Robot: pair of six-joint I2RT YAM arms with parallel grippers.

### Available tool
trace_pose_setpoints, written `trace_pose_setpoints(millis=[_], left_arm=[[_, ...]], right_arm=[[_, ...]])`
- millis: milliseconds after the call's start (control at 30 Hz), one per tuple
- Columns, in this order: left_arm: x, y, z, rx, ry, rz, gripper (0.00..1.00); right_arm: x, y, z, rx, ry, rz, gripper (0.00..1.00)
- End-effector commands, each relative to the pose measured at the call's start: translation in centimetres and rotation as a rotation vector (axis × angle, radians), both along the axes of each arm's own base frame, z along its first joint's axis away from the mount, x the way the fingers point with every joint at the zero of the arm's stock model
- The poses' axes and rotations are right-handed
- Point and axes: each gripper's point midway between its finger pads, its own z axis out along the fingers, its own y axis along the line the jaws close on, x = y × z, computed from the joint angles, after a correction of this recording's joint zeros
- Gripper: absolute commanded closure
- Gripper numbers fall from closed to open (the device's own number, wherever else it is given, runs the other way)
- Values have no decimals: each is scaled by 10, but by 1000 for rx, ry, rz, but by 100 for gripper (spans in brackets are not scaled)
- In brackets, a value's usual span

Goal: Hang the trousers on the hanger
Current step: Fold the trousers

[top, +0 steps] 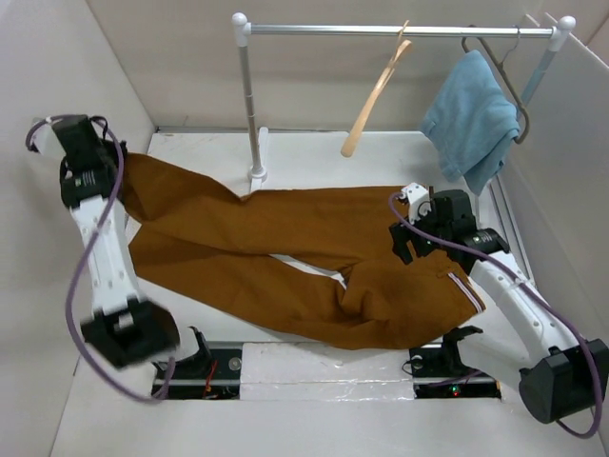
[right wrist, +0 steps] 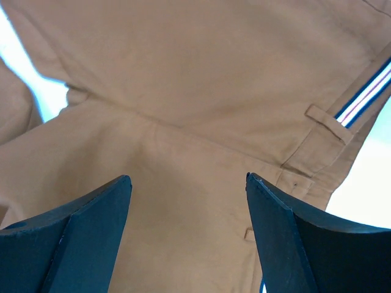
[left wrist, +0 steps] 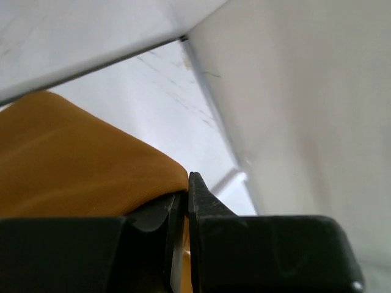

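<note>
The rust-brown trousers (top: 285, 248) lie spread flat across the table, legs to the left and waistband with striped lining (right wrist: 360, 97) at the right. My left gripper (left wrist: 186, 186) sits at the far left by the side wall (left wrist: 305, 110), shut on the end of the upper trouser leg (left wrist: 79, 159); brown cloth shows between its jaws. In the top view that gripper (top: 95, 181) meets the leg end. My right gripper (top: 411, 238) hovers open over the seat of the trousers (right wrist: 183, 122), nothing between its fingers. The beige hanger (top: 376, 95) hangs on the rail at the back.
A white-posted rail (top: 381, 30) spans the back, its left post (top: 249, 105) standing just behind the trousers. A light blue cloth (top: 471, 119) hangs on a dark thin hanger (top: 504, 71) at the rail's right end. Walls close in on both sides.
</note>
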Motion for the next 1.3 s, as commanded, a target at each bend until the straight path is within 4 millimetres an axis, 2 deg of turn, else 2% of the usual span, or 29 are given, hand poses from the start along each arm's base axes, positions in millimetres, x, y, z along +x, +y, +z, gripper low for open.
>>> trace_pose_setpoints(millis=[0,33,67,100,133,167,200,233,300,333,367,400,433,467,500,533,567,600,633,667,700,733,767,833,867,933,1033,1133,1267], left_arm=[[64,32,-113,-70,316,-30,100],[73,31,-134,-96,389,-45,100],[94,40,-112,-74,359,-47,100],[109,47,-158,-97,471,-33,100],[115,43,-163,-84,512,-43,100],[129,52,-146,-21,488,-28,100],[134,55,-168,-28,538,-33,85],[139,56,-169,-24,526,-43,73],[135,49,-189,-55,555,-67,42],[137,47,-189,-52,538,-82,37],[129,38,-208,-80,569,-117,34],[128,29,-191,-54,492,-142,31],[128,28,-191,-54,491,-142,31],[114,21,-208,-70,518,-156,31],[110,13,-184,-38,457,-171,30],[114,8,-174,-6,407,-193,30],[107,-3,-180,-6,410,-221,30],[106,-21,-157,32,359,-257,30],[106,-31,-149,51,338,-275,30],[102,-46,-153,66,343,-316,30],[99,-61,-131,106,288,-350,31],[99,-88,-124,136,267,-400,31],[94,-99,-127,155,271,-422,31],[87,-132,-105,192,208,-483,32],[81,-140,-109,196,210,-498,33],[73,-155,-90,210,142,-528,34],[55,-171,-88,193,117,-585,35],[37,-185,-93,221,139,-632,35],[22,-190,-108,249,182,-657,36]], right_arm=[[20,-12,16,45,-25,-64,19],[23,-16,17,61,-31,-82,20],[25,-19,14,74,-22,-95,20],[29,-28,13,86,-19,-139,20],[32,-32,12,101,-18,-159,20],[34,-35,11,117,-16,-172,19],[37,-48,7,125,-9,-230,19],[44,-54,7,132,-30,-261,19],[49,-69,-7,143,-17,-347,15],[63,-83,-4,159,-71,-400,14],[69,-89,-7,184,-81,-427,11],[84,-103,-27,228,-68,-487,10],[85,-103,-27,228,-68,-488,10],[90,-107,-35,236,-52,-512,9],[92,-112,-62,232,27,-533,7],[101,-116,-65,245,22,-534,7],[106,-117,-72,262,40,-536,7],[110,-119,-80,276,60,-542,7],[114,-116,-95,293,96,-535,7],[118,-117,-97,313,106,-535,7],[118,-114,-103,336,131,-545,7],[121,-112,-105,354,132,-544,7],[121,-115,-105,345,128,-556,7],[121,-116,-105,362,136,-598,9],[120,-111,-106,384,154,-586,14],[118,-110,-110,392,172,-594,14],[111,-133,-122,318,196,-691,9],[111,-153,-116,280,128,-743,7],[113,-142,-121,266,167,-706,7]])
